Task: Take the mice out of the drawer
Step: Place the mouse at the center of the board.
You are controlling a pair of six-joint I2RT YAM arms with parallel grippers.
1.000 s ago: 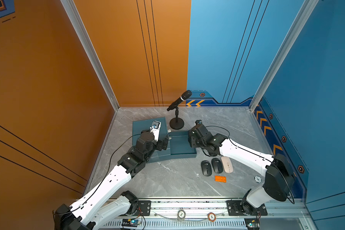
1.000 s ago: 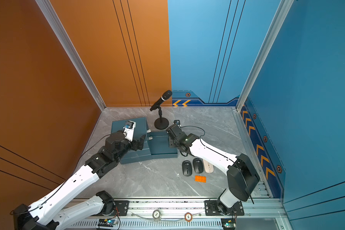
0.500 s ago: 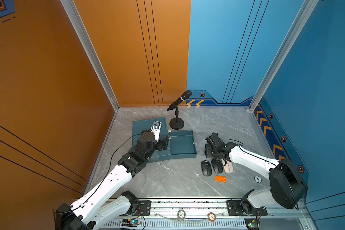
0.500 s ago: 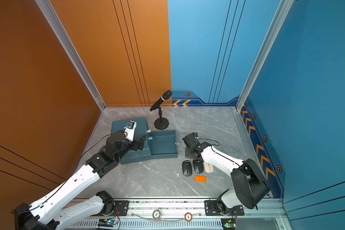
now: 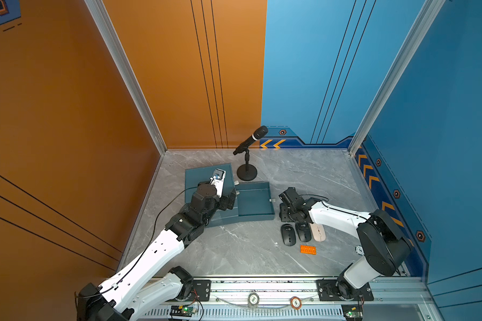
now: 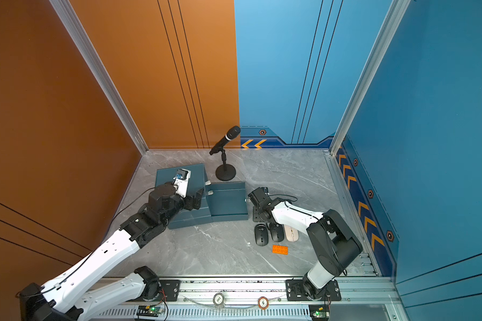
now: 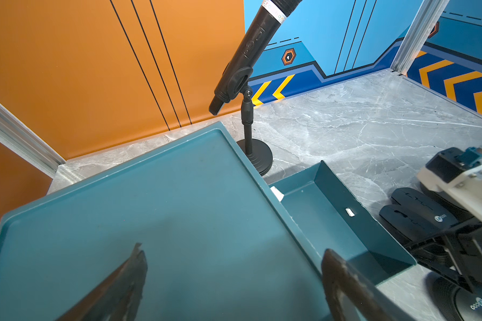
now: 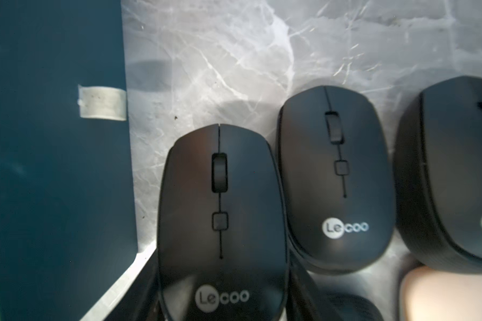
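Observation:
My right gripper (image 8: 223, 278) is shut on a black mouse (image 8: 220, 211), held low just off the open teal drawer's front face (image 8: 53, 166). Two more black mice (image 8: 337, 178) (image 8: 451, 178) lie beside it, and a pinkish-cream mouse (image 8: 445, 294) is nearer the camera. In both top views the right gripper (image 5: 288, 215) (image 6: 259, 215) hangs behind a row of two black mice (image 5: 288, 234) (image 6: 261, 234) and the cream one (image 5: 317, 232). The drawer (image 5: 255, 194) (image 6: 226, 200) shows a bare floor. My left gripper (image 7: 234, 258) (image 5: 230, 198) stands open and holds nothing over the cabinet top (image 7: 150, 208).
A black microphone on a round stand (image 5: 246, 172) rises just behind the drawer. An orange studded plate (image 5: 308, 249) lies in front of the row of mice. The teal cabinet (image 5: 203, 172) sits at the back left, near the orange wall.
My right gripper has swung from over the drawer to the right and toward the front, carrying the black mouse to the row of mice. The left arm has stayed put.

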